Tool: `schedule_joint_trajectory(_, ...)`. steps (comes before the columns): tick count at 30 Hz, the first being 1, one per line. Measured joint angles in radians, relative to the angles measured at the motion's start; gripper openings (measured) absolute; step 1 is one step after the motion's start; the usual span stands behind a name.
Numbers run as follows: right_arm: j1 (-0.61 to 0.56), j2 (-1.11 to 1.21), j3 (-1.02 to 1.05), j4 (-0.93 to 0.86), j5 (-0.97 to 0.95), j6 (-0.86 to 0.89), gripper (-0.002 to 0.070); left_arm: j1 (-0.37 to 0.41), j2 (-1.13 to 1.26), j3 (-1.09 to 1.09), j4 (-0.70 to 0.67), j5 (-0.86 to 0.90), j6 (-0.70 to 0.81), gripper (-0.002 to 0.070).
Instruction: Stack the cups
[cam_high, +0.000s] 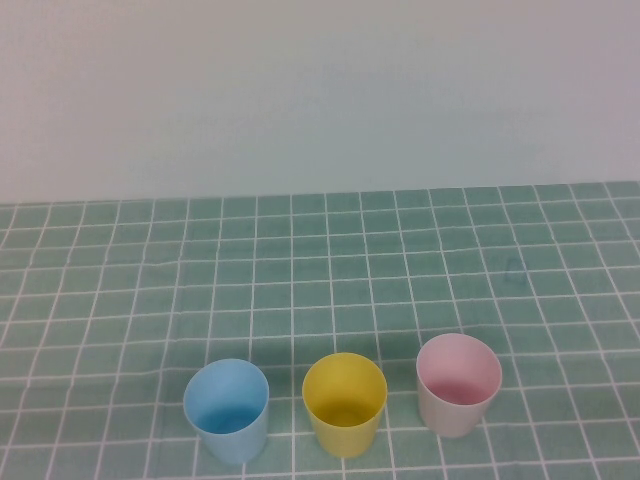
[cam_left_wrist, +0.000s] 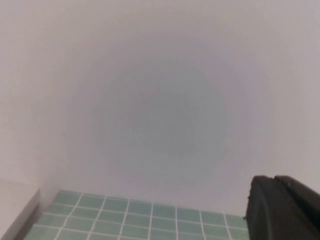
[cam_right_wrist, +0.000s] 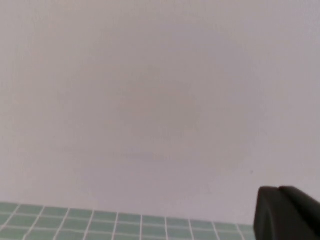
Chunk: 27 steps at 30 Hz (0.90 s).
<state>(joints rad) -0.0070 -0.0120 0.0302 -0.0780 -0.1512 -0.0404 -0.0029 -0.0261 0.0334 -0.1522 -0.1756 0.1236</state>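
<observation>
Plain white wall (cam_high: 320, 90) takes up the whole back half of your high view, and below it you've got the counter (cam_high: 320, 270) covered in a green mat with a white grid.

All three cups sit upright, mouths open, in a row along the near edge of the counter. None is stacked yet. Going by the high view as a clock face, the light blue cup (cam_high: 227, 409) is around 7 o'clock, the yellow cup (cam_high: 344, 403) is at 6 o'clock just beside it, and the pale pink cup (cam_high: 458, 384) is around 5 o'clock, set slightly farther back than the other two. They're near each other but not touching, with strips of mat showing between them.

Neither arm shows up in your high view. The left end effector (cam_left_wrist: 284, 209) only peeks in as a dark chunk at the corner of the left wrist view, facing the wall and a strip of mat. Same deal for the right end effector (cam_right_wrist: 287, 214) in the right wrist view. Both are pinched together, holding nothing.
</observation>
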Motion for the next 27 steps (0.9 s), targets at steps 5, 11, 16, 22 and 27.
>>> schedule_joint_trajectory(5, 0.000, 0.000, 0.000, 0.000, -0.041, 0.000, -0.0001, 0.000, 0.000, 0.000, -0.009, -0.009, -0.002, -0.0001)
schedule_joint_trajectory(11, 0.000, 0.000, 0.000, 0.000, -0.069, 0.000, -0.0001, -0.002, 0.000, 0.000, -0.032, -0.104, -0.043, -0.0001)
schedule_joint_trajectory(16, 0.000, 0.000, 0.000, 0.000, -0.070, 0.000, -0.0001, -0.002, 0.000, 0.000, -0.041, -0.172, -0.212, -0.0001)
schedule_joint_trajectory(22, 0.000, 0.000, 0.000, 0.000, -0.076, 0.000, -0.0001, -0.002, 0.000, -0.019, -0.090, -0.146, -0.263, -0.0001)
schedule_joint_trajectory(27, 0.000, 0.000, -0.024, 0.000, -0.066, 0.000, -0.0001, -0.002, 0.007, -0.178, -0.057, 0.081, -0.254, -0.0001)
